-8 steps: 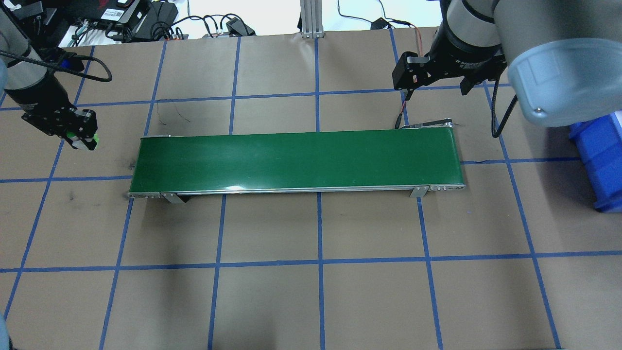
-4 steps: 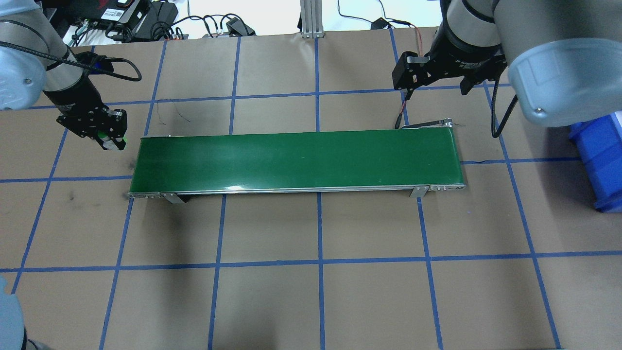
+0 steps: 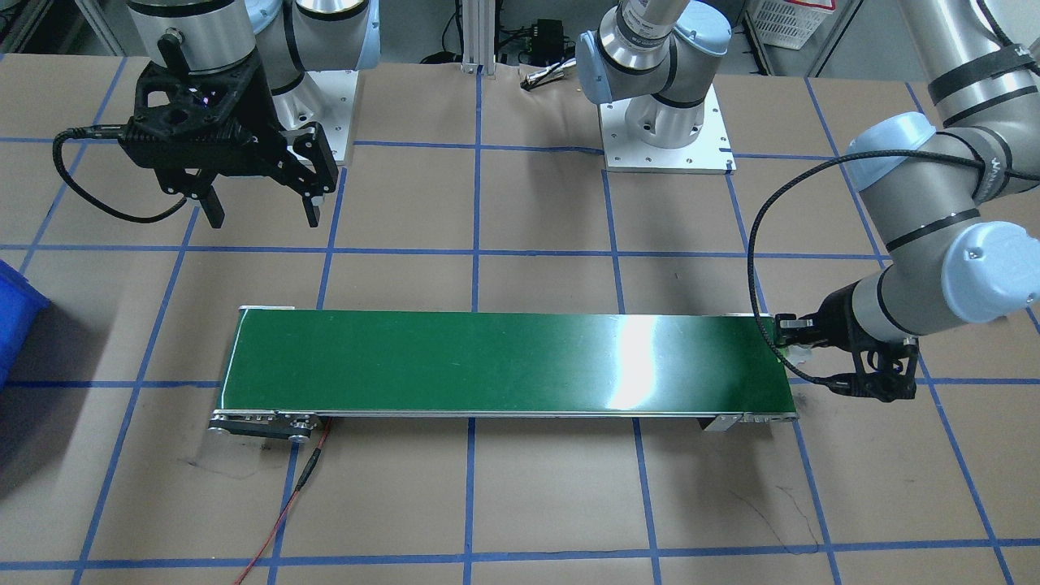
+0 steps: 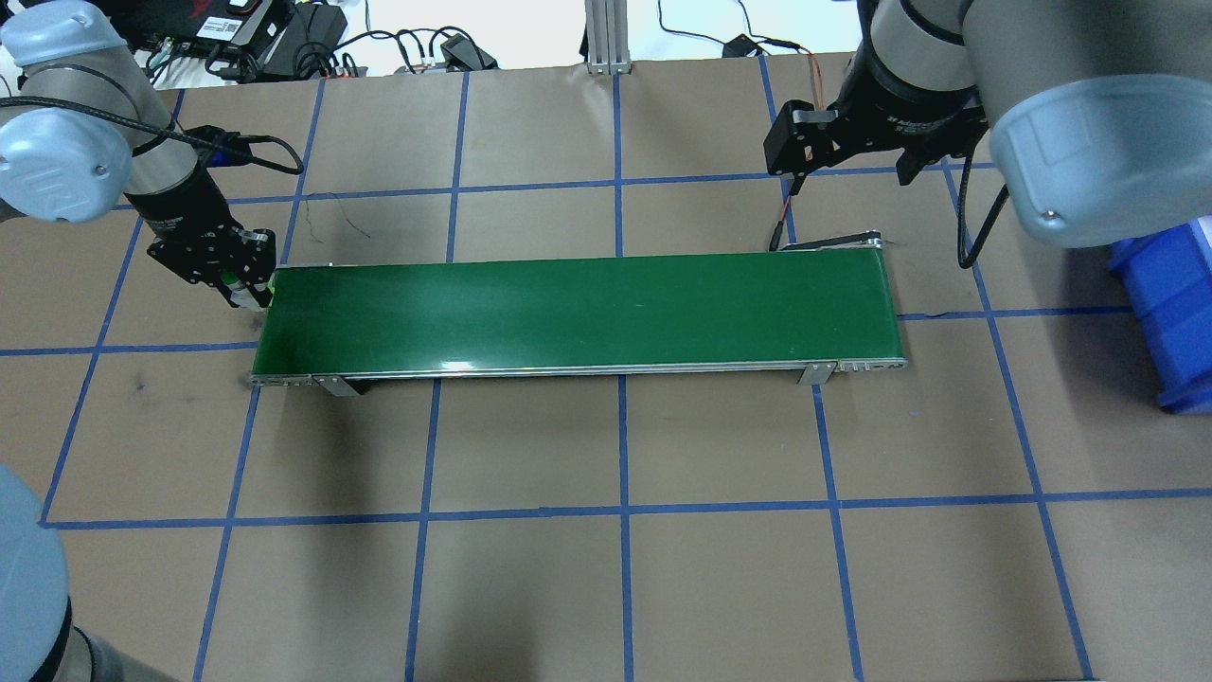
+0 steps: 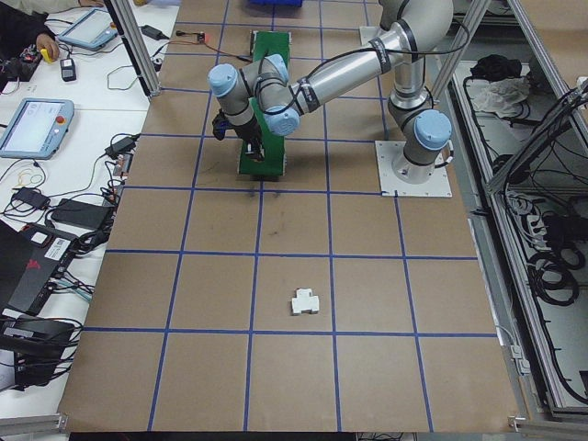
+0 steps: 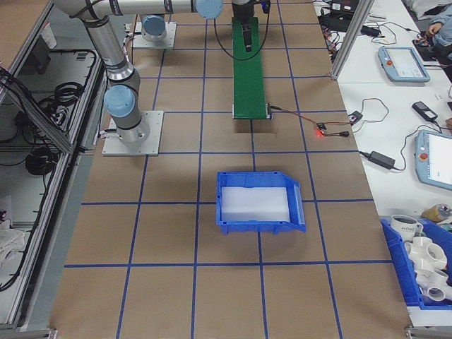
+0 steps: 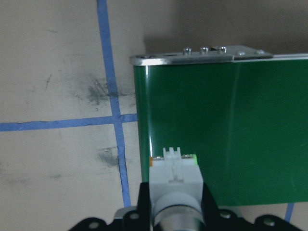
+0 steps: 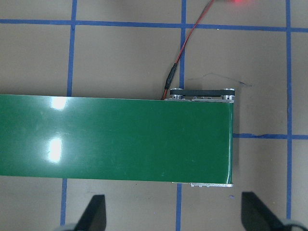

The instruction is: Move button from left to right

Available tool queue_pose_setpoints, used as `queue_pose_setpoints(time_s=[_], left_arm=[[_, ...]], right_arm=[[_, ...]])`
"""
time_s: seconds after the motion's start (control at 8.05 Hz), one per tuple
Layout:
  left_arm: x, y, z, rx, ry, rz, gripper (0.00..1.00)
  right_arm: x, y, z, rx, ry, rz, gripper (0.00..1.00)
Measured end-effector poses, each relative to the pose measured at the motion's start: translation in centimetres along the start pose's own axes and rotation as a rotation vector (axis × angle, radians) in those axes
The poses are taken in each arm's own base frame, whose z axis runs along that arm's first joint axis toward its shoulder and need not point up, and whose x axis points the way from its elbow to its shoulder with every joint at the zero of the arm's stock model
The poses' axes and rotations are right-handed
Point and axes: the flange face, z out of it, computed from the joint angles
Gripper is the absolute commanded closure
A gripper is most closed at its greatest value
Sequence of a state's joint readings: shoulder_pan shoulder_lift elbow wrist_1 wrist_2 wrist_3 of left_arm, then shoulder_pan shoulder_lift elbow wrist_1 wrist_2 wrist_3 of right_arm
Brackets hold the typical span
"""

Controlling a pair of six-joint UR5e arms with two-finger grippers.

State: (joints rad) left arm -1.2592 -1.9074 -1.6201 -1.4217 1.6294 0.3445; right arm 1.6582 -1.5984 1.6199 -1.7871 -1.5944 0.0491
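The button [image 7: 174, 180], a white blocky base with a light-green edge and a silver collar, sits between the black fingers [image 7: 143, 204] of my left gripper [image 4: 244, 287], which is shut on it. It hangs just above the left end of the green conveyor belt [image 4: 578, 313], at the belt's edge [image 7: 144, 144]. The front-facing view shows the same gripper [image 3: 800, 351] and the button [image 3: 796, 355] at the belt's [image 3: 504, 366] right end. My right gripper [image 4: 849, 175] hovers open and holds nothing behind the belt's right end [image 8: 202, 139]; its fingers [image 8: 96, 209] are wide apart.
A blue bin [image 4: 1169, 294] stands on the table to the right of the conveyor. A red wire [image 3: 284, 512] runs from the belt's motor end. A white breaker [image 5: 304, 301] lies far off on the left part of the table. Cables and devices lie beyond the table's back edge.
My left arm has carried the button rightward and slightly down the view, from well left of the conveyor to its left end. The right arm has not moved.
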Motion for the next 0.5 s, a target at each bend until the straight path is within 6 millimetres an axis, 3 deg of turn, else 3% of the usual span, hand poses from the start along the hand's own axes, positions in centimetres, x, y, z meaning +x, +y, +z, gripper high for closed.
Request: queue_pose_setpoints(time_s=[0.5], left_arm=[[1.1, -0.5, 2.9, 0.001, 0.039, 0.003, 1.00]], right_arm=[[0.0, 0.0, 0.0, 0.000, 0.001, 0.000, 0.00]])
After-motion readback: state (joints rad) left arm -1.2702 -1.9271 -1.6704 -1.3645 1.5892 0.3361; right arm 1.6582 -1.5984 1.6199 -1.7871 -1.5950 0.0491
